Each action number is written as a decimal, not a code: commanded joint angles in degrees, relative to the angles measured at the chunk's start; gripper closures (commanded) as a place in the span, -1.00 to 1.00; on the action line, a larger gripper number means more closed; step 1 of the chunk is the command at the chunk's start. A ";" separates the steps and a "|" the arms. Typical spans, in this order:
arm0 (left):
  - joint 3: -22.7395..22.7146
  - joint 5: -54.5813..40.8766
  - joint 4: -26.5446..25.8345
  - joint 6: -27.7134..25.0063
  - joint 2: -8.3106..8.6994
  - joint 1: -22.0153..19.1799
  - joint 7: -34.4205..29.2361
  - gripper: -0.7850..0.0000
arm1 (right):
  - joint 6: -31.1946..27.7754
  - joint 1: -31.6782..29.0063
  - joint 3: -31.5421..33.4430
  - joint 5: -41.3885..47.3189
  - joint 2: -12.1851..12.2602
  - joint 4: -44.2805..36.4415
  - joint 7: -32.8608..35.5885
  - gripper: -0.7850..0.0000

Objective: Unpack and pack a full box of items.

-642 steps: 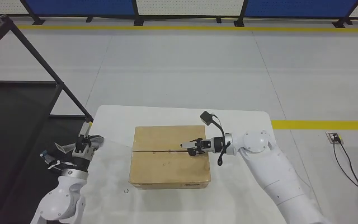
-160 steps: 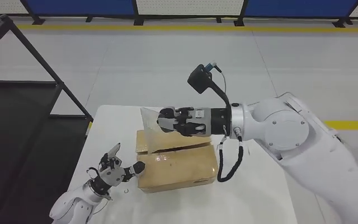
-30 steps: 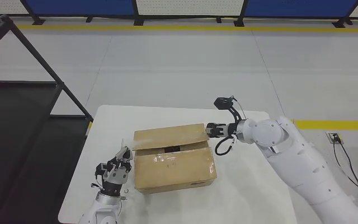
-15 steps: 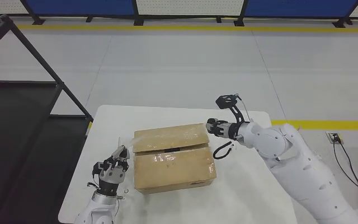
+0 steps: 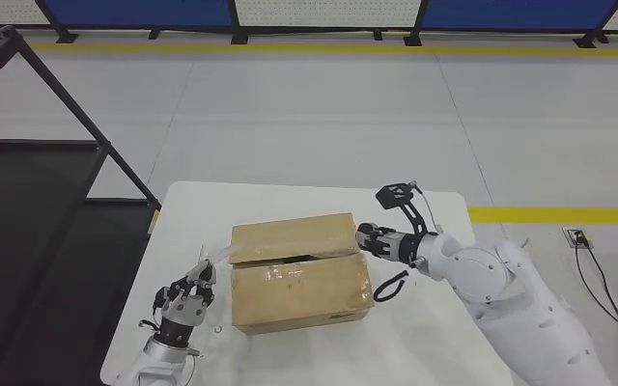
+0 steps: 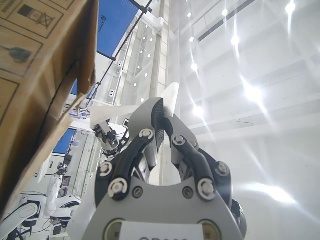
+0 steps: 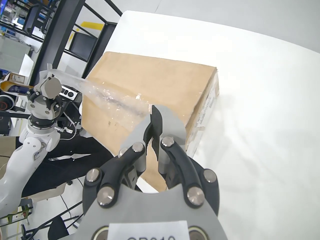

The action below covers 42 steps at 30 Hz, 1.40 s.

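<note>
A brown cardboard box (image 5: 299, 275) stands in the middle of the white table (image 5: 435, 328), its top flaps slightly parted along a dark seam. A strip of clear tape (image 7: 112, 97) stretches across the box top between both grippers. My left gripper (image 5: 198, 282) sits off the box's left side, pointing up, and is shut on one tape end (image 6: 170, 101). My right gripper (image 5: 368, 238) sits at the box's upper right edge; in the right wrist view this right gripper (image 7: 152, 117) is shut on the other tape end. In the left wrist view, the box (image 6: 37, 51) rises beside my left gripper (image 6: 163, 118).
A black metal frame (image 5: 92, 145) stands off the table's left side. Bare tabletop lies to the right of the box and behind it (image 5: 290, 198). The table's back edge is close to the box.
The right arm has shifted slightly toward the table's front while holding the tape at the box edge. The left gripper has moved a little left and nearer the front edge.
</note>
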 commanded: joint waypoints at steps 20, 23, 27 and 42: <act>-0.43 1.29 0.23 3.67 -0.09 0.62 -0.99 -0.15 | 0.38 -0.60 -1.35 -1.99 -1.21 5.01 -2.48 1.00; -0.75 0.79 -0.04 4.69 -0.06 1.02 -1.43 -0.86 | 0.92 -0.35 -1.49 -2.31 -1.39 5.63 -2.28 1.00; -1.25 0.48 -0.52 5.00 -0.06 1.48 -1.46 -1.00 | 0.90 -0.15 -1.55 -2.29 -1.61 6.13 -2.03 1.00; -7.73 -4.95 -4.70 7.31 0.21 4.63 -2.56 -1.00 | 0.62 0.02 -1.05 -2.63 -2.12 7.17 -1.01 1.00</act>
